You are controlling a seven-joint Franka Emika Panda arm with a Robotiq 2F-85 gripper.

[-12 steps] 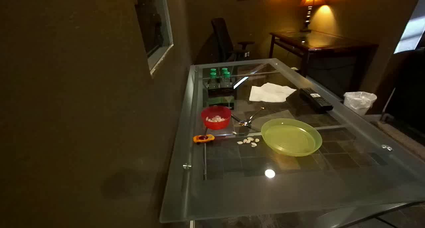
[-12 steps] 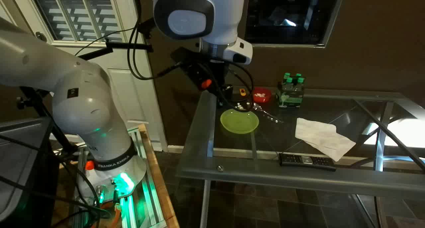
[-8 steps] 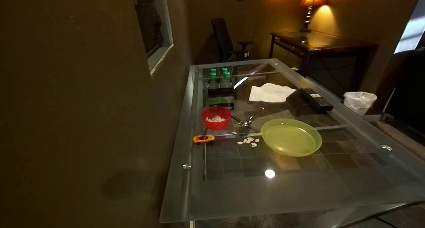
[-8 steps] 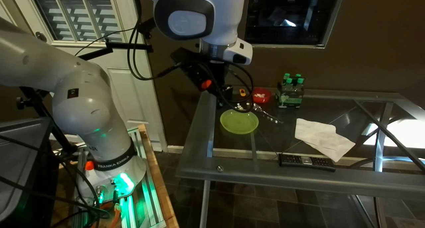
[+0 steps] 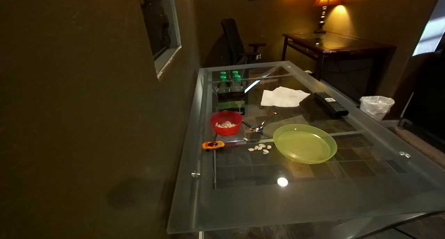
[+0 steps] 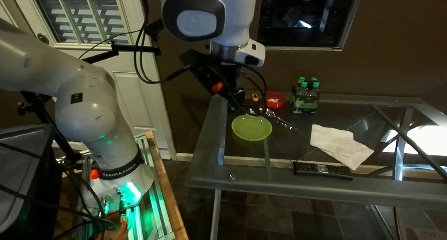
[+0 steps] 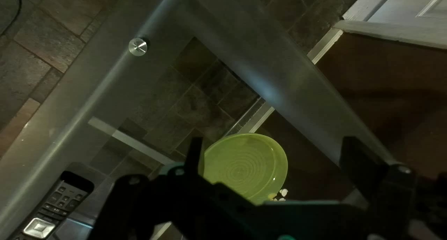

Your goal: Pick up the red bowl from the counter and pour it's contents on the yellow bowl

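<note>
– What's just changed?

– Next to nothing: the arm (image 6: 92, 110) has shifted a touch at most, and the red bowl (image 5: 226, 132) and yellow bowl (image 5: 305, 146) lie where they lay

– So where's the red one?

– Upright on the surface (image 5: 313, 204), by the car (image 5: 213, 145), with its bits (image 5: 226, 125) inside. Some loose bits (image 5: 261, 146) lie just beside the yellow bowl

– And the pincer (image 7: 274, 145)?

– Spread, nothing in it; the yellow bowl shows past it in the wrist view

– Meaning?

– I'd judge the task at its start, grasp and pour both to come. Next it should go to the red bowl and pinch the rim, keeping level, since a tilt could spill the bits
</note>
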